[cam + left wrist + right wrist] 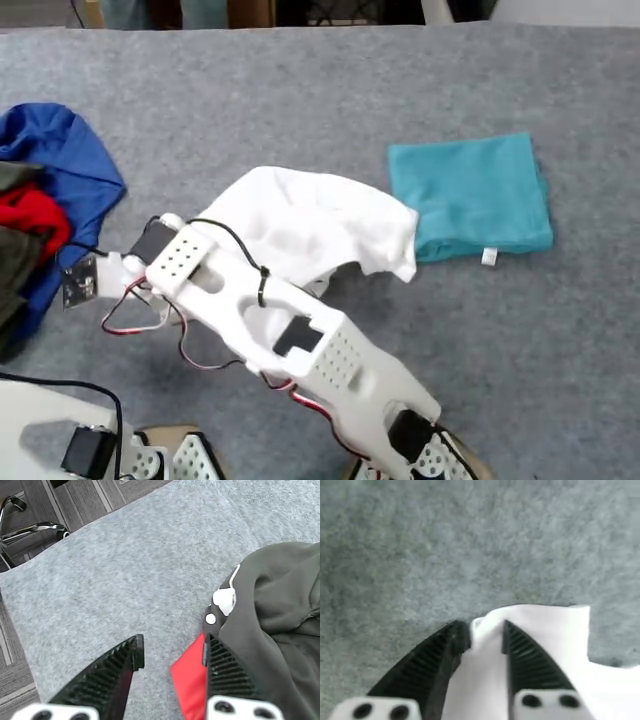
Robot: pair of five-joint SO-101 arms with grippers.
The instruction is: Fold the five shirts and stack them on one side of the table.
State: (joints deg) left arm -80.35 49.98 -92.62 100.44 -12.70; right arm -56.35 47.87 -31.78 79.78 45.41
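Observation:
A crumpled white shirt (310,225) lies mid-table. My right arm stretches across it from the front right. In the right wrist view my right gripper (485,630) is closing on a raised fold of the white shirt (540,630) at the cloth's edge. A folded teal shirt (470,195) rests to the right. At the left edge lies a heap of a blue shirt (55,160), a red shirt (35,210) and a dark shirt (12,260). My left gripper (172,645) hangs open just beside the dark shirt (280,610) and the red shirt (192,680), holding nothing.
The grey felt table (300,90) has free room at the back and front right. Red and black cables (150,320) trail from the right arm. Past the table's edge the left wrist view shows the floor and chrome chair legs (25,530).

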